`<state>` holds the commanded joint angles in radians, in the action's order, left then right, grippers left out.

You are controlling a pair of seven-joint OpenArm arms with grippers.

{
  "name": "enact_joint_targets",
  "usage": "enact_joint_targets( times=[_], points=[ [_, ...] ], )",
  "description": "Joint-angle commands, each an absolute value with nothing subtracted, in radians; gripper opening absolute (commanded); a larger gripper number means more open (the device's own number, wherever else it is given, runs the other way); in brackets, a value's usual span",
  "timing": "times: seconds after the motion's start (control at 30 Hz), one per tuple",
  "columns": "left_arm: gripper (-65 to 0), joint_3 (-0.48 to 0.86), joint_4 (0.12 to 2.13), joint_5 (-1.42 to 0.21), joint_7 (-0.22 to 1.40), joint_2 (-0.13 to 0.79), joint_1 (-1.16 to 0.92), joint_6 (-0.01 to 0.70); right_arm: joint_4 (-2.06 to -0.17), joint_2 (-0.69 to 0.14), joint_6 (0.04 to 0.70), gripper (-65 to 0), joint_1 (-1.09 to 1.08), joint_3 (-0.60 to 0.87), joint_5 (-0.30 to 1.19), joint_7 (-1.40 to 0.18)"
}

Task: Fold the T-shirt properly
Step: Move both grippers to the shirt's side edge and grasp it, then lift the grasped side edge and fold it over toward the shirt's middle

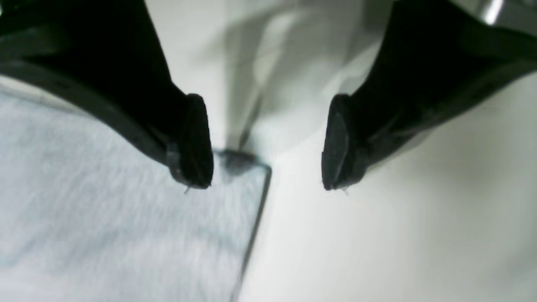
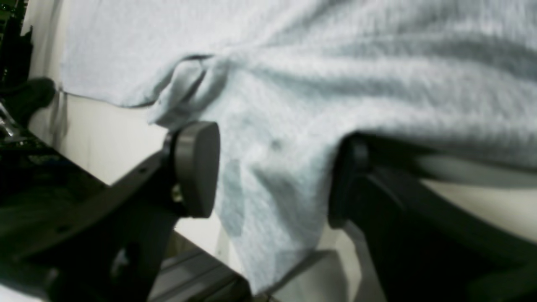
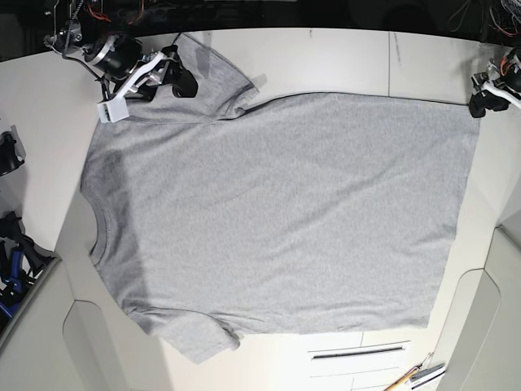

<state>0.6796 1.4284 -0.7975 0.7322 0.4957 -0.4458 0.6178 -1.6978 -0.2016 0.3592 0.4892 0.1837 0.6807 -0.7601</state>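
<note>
The grey T-shirt (image 3: 277, 212) lies spread flat on the white table (image 3: 342, 57), neck to the left and hem to the right. No lettering shows on its upper side. My right gripper (image 3: 181, 81) is at the far left sleeve. In the right wrist view it (image 2: 272, 176) is open, with sleeve cloth (image 2: 268, 138) bunched between the pads and draped over one finger. My left gripper (image 3: 480, 104) is at the far right hem corner. In the left wrist view it (image 1: 266, 184) is open, with the shirt corner (image 1: 247, 172) just beside one fingertip (image 1: 193, 167).
Cables and dark gear (image 3: 12, 244) sit along the left table edge. A pen-like tool (image 3: 415, 376) lies at the front right. More wiring (image 3: 122, 12) runs along the back edge. Seams cross the table.
</note>
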Motion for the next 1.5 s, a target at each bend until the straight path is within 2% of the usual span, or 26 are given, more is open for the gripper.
enact_joint_targets(
  times=[0.07, 0.17, 0.4, 0.47, 0.5, 0.53, 0.57, 0.63, 0.67, 0.7, 0.77, 0.97, 1.03, 1.07, 1.17, 1.27, 1.4, 1.5],
  points=[
    [-21.1, 0.680, 1.407, -0.826, 0.740, 0.496, -0.446, 0.624, -1.698, -0.202, 0.360, -26.4, 0.491, 0.184, 0.680, -0.760],
    [-21.1, 0.680, 1.406, -0.897, 0.780, 0.479, -0.446, 0.681, -1.698, -0.201, 0.360, -26.4, 0.491, 0.184, 0.686, -0.764],
    [-21.2, 0.679, 1.406, -0.936, 0.779, 0.454, -0.446, 0.698, -1.698, -0.199, 0.375, -26.6, 0.491, 0.159, 0.730, -0.794],
    [-23.5, 0.679, 1.406, -0.936, 0.779, 0.454, -0.446, 0.698, -1.698, -0.199, 0.375, -27.8, 0.491, 0.147, 0.729, -0.794],
    [-28.7, 0.679, 1.406, -0.936, 0.779, 0.453, -0.446, 0.698, -1.698, -0.199, 0.375, -31.9, 0.491, 0.144, 0.725, -0.794],
    [-37.4, 0.679, 1.406, -0.936, 0.779, 0.454, -0.446, 0.698, -1.698, -0.199, 0.375, -38.1, 0.491, 0.141, 0.717, -0.794],
    [-47.2, 0.679, 1.406, -0.936, 0.778, 0.454, -0.446, 0.698, -1.698, -0.199, 0.376, -45.6, 0.491, 0.141, 0.712, -0.793],
    [-58.3, 0.679, 1.406, -0.951, 0.768, 0.453, -0.446, 0.698, -1.698, -0.198, 0.391, -62.3, 0.490, 0.141, 0.694, -0.780],
    [-62.4, 0.679, 1.406, -0.958, 0.754, 0.452, -0.446, 0.698, -1.698, -0.199, 0.404, -65.0, 0.490, 0.142, 0.676, -0.766],
    [-65.0, 0.679, 1.406, -0.962, 0.739, 0.452, -0.446, 0.698, -1.698, -0.199, 0.432, -65.0, 0.490, 0.142, 0.653, -0.748],
    [-65.0, 0.679, 1.406, -0.962, 0.717, 0.452, -0.446, 0.698, -1.699, -0.199, 0.480, -65.0, 0.489, 0.144, 0.643, -0.737],
    [-65.0, 0.690, 1.489, -0.974, 0.763, 0.452, -0.452, 0.698, -1.737, -0.199, 0.493, -65.0, 0.495, 0.185, 0.707, -0.826],
    [-65.0, 0.691, 1.530, -0.985, 0.807, 0.452, -0.465, 0.698, -1.760, -0.199, 0.556, -65.0, 0.506, 0.235, 0.774, -0.889],
    [-65.0, 0.691, 1.547, -1.000, 0.814, 0.452, -0.479, 0.698, -1.773, -0.199, 0.566, -65.0, 0.515, 0.267, 0.806, -0.910],
    [-65.0, 0.691, 1.604, -1.039, 0.813, 0.451, -0.523, 0.698, -1.813, -0.209, 0.574, -65.0, 0.529, 0.371, 0.856, -0.936],
    [-65.0, 0.691, 1.664, -1.058, 0.813, 0.451, -0.567, 0.698, -1.822, -0.261, 0.586, -65.0, 0.527, 0.450, 0.903, -0.936],
    [-65.0, 0.691, 1.731, -1.081, 0.813, 0.446, -0.599, 0.698, -1.822, -0.320, 0.588, -65.0, 0.523, 0.493, 0.937, -0.939],
    [-65.0, 0.691, 1.759, -1.080, 0.811, 0.447, -0.595, 0.698, -1.823, -0.335, 0.596, -65.0, 0.508, 0.497, 0.969, -0.941]
  ],
)
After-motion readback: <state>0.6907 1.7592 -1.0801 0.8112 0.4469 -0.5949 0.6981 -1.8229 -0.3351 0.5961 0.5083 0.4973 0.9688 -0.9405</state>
